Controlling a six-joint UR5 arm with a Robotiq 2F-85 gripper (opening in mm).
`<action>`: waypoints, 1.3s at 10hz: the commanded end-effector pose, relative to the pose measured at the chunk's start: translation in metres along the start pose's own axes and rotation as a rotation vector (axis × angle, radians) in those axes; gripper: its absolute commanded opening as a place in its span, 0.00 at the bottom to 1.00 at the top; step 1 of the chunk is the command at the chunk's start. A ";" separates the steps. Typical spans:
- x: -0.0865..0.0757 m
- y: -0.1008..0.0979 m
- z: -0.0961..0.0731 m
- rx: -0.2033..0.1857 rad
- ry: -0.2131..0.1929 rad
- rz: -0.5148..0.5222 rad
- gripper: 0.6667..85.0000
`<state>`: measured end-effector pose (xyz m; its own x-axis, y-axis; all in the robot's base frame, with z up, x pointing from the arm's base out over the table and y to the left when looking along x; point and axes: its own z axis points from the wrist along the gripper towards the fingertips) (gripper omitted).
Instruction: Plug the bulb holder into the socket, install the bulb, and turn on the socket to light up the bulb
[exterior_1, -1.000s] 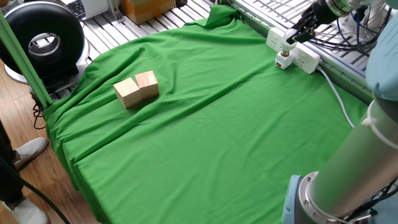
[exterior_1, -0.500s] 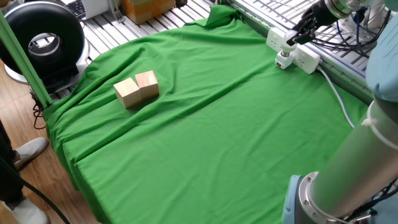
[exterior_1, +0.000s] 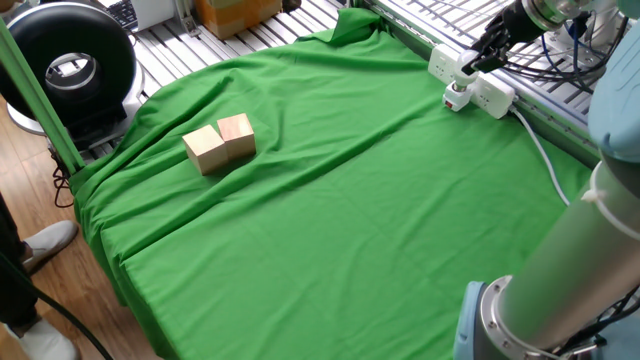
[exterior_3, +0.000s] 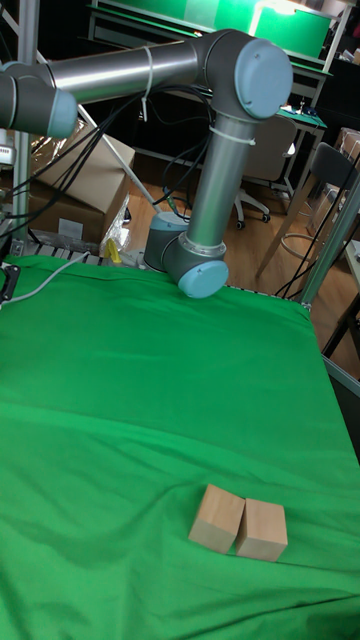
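Barely anything had shifted over the last second: the gripper (exterior_1: 472, 62) sat at the same spot over the socket (exterior_1: 472, 82), at most a hair lower, and the bulb (exterior_1: 457, 93) and socket under it had not moved. That stillness, judged against the task, suggested the arm was settling or pressing at the socket rather than travelling, so the work was probably near its last steps, with the switch likely next.

Just below the gripper and toward the near edge of the cloth, the bulb stood upright in its holder; the holder's white body was touching the strip. The bulb holder itself could be made out between bulb and strip. The socket's cable (exterior_1: 540, 150) trailed away from the gripper toward the arm's base. No glow showed on the bulb.

The fingers were closed; they were dark, small and seen end-on.

The arm reached far out, its forearm nearly level in the tall fixed view, wrist angled down onto the strip. The wooden blocks (exterior_1: 220, 142) lay well apart from the gripper, untouched.
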<state>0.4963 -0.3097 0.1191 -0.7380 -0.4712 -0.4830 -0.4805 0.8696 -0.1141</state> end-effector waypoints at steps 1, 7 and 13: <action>-0.001 -0.001 -0.001 -0.001 -0.008 0.006 0.00; 0.003 -0.001 0.004 -0.007 0.010 0.011 0.00; 0.006 -0.008 0.007 0.020 0.034 0.031 0.00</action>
<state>0.4962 -0.3140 0.1092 -0.7577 -0.4663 -0.4566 -0.4719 0.8747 -0.1102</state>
